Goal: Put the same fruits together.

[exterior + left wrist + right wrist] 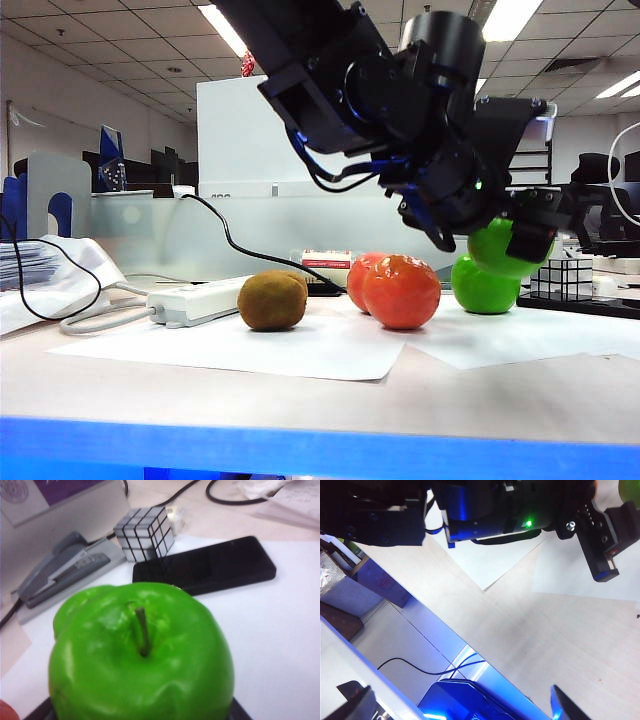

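My left gripper (pixel 510 246) reaches across to the right of the exterior view and is shut on a bright green apple (pixel 495 250), held just above a second green apple (pixel 482 290) that rests on the table. In the left wrist view the held apple (pixel 142 655) fills the foreground, stem up, with dark fingers (pixel 39 713) at its sides. Two orange-red round fruits (pixel 402 292) (pixel 358 276) sit side by side at the centre. A brown kiwi (pixel 272 300) lies to their left. My right gripper (pixel 460 705) hangs open over the table's front edge, nothing between its fingers.
A black-and-white grid cube (pixel 145 532) stands behind a black phone (pixel 205 565), and a grey stapler (pixel 65 572) lies beside them. A white power strip (pixel 195 300) with cables sits at the left. White paper sheets (pixel 250 350) cover the table under the fruits.
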Tool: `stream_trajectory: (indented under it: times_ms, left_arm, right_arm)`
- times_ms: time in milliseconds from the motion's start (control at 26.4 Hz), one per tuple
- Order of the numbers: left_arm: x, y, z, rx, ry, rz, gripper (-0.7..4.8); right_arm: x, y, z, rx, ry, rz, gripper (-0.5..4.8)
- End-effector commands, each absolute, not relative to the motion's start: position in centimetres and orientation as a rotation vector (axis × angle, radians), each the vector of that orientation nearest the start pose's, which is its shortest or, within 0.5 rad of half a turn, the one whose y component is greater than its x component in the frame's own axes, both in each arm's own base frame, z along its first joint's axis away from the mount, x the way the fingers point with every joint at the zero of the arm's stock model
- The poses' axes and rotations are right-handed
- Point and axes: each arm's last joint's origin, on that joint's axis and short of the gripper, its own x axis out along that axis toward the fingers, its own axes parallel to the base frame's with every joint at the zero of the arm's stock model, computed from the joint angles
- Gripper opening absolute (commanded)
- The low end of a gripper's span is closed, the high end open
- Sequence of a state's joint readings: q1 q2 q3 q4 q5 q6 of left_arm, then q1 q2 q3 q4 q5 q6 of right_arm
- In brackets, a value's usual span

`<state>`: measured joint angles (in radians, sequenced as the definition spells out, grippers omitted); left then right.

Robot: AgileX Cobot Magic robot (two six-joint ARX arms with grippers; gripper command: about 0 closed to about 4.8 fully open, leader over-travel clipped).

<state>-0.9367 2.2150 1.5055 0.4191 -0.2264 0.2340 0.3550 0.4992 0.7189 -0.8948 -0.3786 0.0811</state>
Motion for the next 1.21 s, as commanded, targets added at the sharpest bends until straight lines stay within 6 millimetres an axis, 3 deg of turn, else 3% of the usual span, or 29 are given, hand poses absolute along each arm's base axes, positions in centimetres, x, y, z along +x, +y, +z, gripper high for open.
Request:
stream_trajectory:
  times_ms: [38, 114, 228, 455, 645, 797, 948, 1138, 1214]
  left_arm:
    - [30.0, -39.6, 17.3, 0.372, 0.156, -0.733, -0.05]
    - [30.0, -39.6, 17.3, 0.371, 0.156, -0.742, 0.18]
    - [30.0, -39.7, 17.5, 0.361, 0.142, -0.751, 1.21]
    - [30.1, -39.6, 17.5, 0.359, 0.140, -0.748, 1.32]
    - [30.3, -39.5, 17.5, 0.360, 0.141, -0.744, 2.78]
    - [30.5, -39.3, 17.3, 0.359, 0.143, -0.741, 2.80]
    - [30.7, -39.3, 17.3, 0.357, 0.140, -0.738, 3.52]
    - [30.9, -39.3, 17.2, 0.348, 0.131, -0.761, 3.58]
    - [31.1, -39.1, 17.0, 0.348, 0.132, -0.759, 4.26]
  right_arm:
    - [8.0, 4.1, 28.6, 0.079, 0.687, 0.683, 4.79]
    - [8.0, 4.1, 28.7, 0.075, 0.675, 0.673, 4.79]
    - [8.1, 4.1, 28.8, 0.068, 0.660, 0.654, 4.79]
    - [8.3, 4.1, 29.0, 0.060, 0.627, 0.651, 4.79]
    - [8.5, 4.2, 29.2, 0.061, 0.596, 0.655, 4.79]
    - [8.5, 4.2, 29.3, 0.061, 0.593, 0.656, 4.79]
    - [8.5, 4.2, 29.3, 0.061, 0.592, 0.656, 4.79]
    - [8.5, 4.2, 29.3, 0.061, 0.588, 0.657, 4.79]
    - [8.5, 4.2, 29.3, 0.061, 0.588, 0.657, 4.79]
